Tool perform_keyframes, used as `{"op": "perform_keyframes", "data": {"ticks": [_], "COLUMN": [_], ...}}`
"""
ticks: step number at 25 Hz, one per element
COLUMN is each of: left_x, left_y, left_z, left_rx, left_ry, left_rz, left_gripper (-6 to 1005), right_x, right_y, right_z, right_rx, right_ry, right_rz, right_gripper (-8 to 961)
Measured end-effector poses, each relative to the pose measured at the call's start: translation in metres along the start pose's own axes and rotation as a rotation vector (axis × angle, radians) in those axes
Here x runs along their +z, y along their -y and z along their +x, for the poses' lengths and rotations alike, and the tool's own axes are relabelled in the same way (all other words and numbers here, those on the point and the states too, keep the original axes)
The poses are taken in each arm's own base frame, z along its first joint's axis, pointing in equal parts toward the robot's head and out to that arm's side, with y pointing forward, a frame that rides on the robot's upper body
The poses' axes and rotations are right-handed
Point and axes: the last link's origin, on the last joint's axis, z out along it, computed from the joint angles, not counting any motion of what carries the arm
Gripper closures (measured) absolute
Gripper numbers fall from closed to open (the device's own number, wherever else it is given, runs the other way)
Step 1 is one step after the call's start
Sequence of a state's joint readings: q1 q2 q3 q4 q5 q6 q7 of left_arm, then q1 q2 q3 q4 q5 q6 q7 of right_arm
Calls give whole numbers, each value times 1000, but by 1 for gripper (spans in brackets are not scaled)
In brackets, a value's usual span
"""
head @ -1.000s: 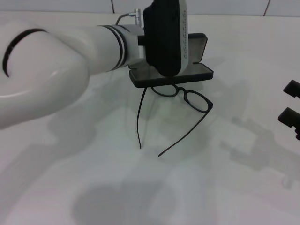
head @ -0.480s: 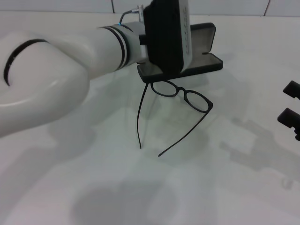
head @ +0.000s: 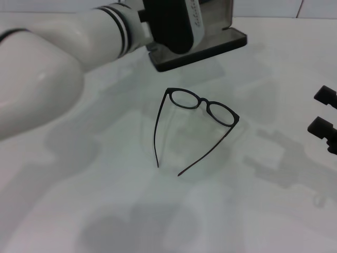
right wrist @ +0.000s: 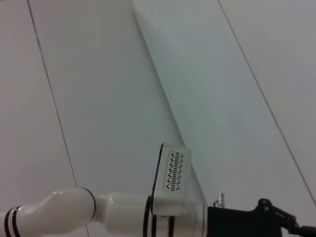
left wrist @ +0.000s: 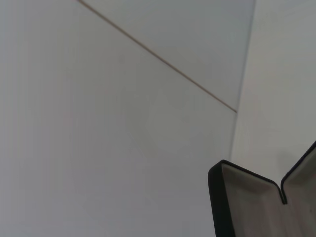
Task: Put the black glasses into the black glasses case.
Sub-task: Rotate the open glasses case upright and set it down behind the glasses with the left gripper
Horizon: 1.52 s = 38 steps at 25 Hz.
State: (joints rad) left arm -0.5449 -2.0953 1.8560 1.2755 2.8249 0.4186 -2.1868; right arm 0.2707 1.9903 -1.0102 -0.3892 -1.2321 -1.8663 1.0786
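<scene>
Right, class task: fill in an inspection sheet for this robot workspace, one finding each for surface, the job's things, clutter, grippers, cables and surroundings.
Surface: white table, bare in front, with shadows across it.
Job's things: black glasses lie on the table, temple arms unfolded toward the robot, outside the case. Black glasses case is open, grey lining showing, at the far side, apart from the glasses.
Clutter: nothing seen.
Grippers: left gripper is at the case's left end, partly covering it. Right gripper sits at the table's right edge, away from both things.
Cables: nothing seen.
Surroundings: white tiled wall behind the table.
</scene>
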Motion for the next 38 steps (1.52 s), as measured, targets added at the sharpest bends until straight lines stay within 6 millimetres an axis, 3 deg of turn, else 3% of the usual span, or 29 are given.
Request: {"op": "perform_keyframes", "data": {"ticks": [4,17,28,38], "left_x": [9,26,29,32], "left_y": [-15,-52,-46,-50], "left_z": [8,-2,4,-13], "left_rx": [38,142,152,141], "left_ry": [-75,-138,-173,-164], "left_rz": [45,56,94,124], "left_gripper": [896,895,895,895], "right_x": [-2,-6,-4,-7], "right_y": [-1,-4,-6,-8], "right_z": [1,6,8,11], "right_rx": [4,22,26,33], "right_ry": [-4,-2,-2,1], "right_rz": [3,24,10,19], "right_gripper": [109,110,109,109]}}
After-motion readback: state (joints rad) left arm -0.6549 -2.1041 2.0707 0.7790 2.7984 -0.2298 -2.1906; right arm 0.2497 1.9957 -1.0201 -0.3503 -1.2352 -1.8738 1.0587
